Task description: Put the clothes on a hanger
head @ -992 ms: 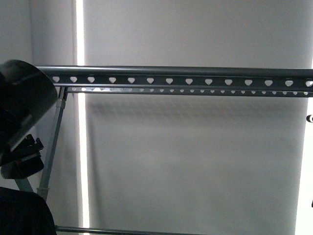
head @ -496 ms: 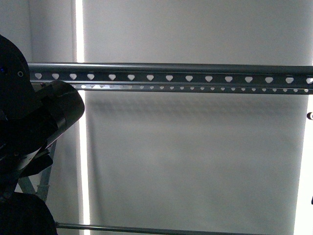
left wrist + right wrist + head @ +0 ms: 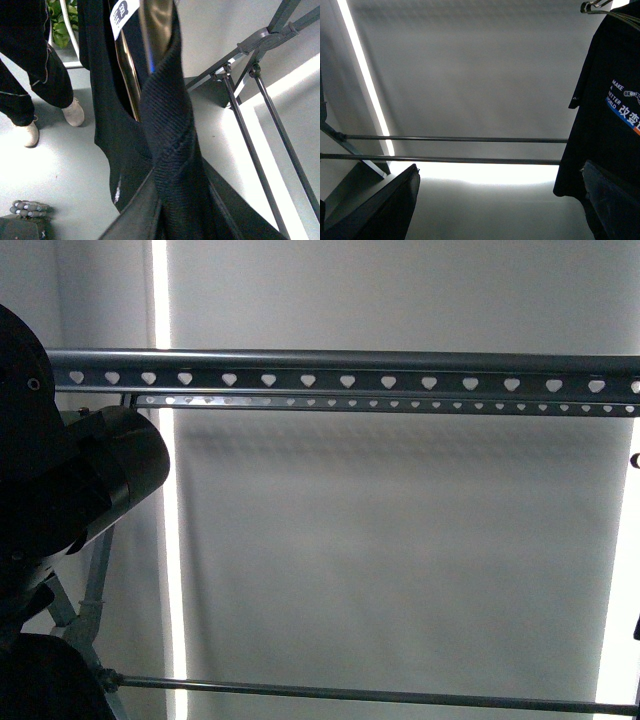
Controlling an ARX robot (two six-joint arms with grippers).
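Grey wall (image 3: 400, 540) with a bright vertical strip of light fills the front view. The drying rack (image 3: 350, 362), its rail punched with heart-shaped holes, crosses the top. Over the last second the left arm (image 3: 70, 480) has stayed in front of the rail's left end, and the rail now sits higher in the picture. The black T-shirt (image 3: 165, 150) hangs right against the left wrist camera, so it is probably being lifted toward the rail. Cloth hides the left gripper, so I cannot tell its grip. The right gripper (image 3: 500, 170) is spread wide and empty.
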